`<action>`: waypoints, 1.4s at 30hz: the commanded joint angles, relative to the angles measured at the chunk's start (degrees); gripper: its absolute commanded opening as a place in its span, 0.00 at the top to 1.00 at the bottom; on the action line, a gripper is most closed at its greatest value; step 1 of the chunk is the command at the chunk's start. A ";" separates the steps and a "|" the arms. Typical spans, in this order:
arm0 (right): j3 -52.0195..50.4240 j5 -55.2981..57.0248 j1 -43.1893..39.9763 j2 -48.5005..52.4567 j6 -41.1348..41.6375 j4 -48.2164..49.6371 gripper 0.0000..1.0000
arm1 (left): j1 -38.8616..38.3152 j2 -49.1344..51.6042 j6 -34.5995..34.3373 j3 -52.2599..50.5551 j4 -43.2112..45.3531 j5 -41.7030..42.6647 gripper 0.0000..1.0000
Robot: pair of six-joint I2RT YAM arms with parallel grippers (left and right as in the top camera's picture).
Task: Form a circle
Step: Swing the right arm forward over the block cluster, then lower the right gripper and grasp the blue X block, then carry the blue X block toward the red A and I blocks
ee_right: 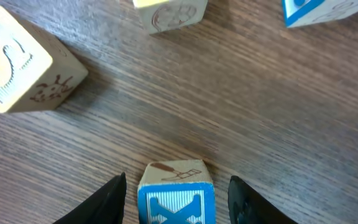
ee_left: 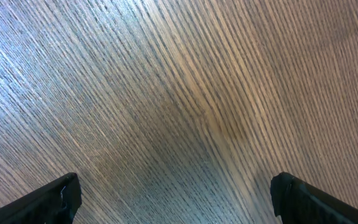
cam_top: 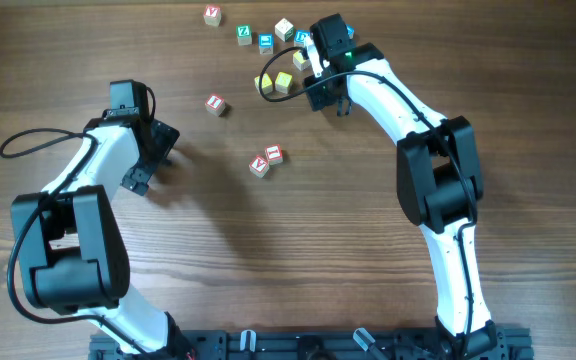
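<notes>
No circle shows in these views; the small wooden cubes lie in a loose scatter at the far middle of the table. My right gripper point(cam_top: 311, 50) is among them. In the right wrist view it point(ee_right: 178, 185) stands open around a blue-lettered X cube point(ee_right: 176, 202), with a gap on each side. A yellow S cube point(ee_right: 20, 62) lies ahead to the left. My left gripper point(cam_top: 156, 155) is at the left, wide open over bare wood point(ee_left: 176, 196), with nothing between its fingers.
Red point(cam_top: 212, 15), green point(cam_top: 244, 34) and blue point(cam_top: 266, 42) cubes sit at the far edge. Two yellow cubes point(cam_top: 275, 84) lie left of the right gripper. A lone red cube point(cam_top: 216, 104) and a red pair point(cam_top: 267, 160) lie nearer the middle.
</notes>
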 commanded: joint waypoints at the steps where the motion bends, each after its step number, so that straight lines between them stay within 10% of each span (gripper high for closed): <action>1: 1.09 -0.20 -0.42 0.61 -0.37 0.98 0.48 | 0.17 0.66 -0.11 -0.35 0.00 -0.94 0.00; 11: 1.09 -0.24 -0.39 -2.12 -0.96 -0.28 0.69 | 0.17 0.66 -0.11 -0.35 0.00 -0.94 0.00; 32: -0.46 -14.51 -0.13 -26.49 4.66 -29.00 0.81 | 0.17 0.66 -0.11 -0.35 0.00 -0.94 0.00; 42: -25.03 -11.93 8.00 -26.49 18.43 -9.66 0.83 | 0.17 0.66 -0.11 -0.35 0.00 -0.94 0.00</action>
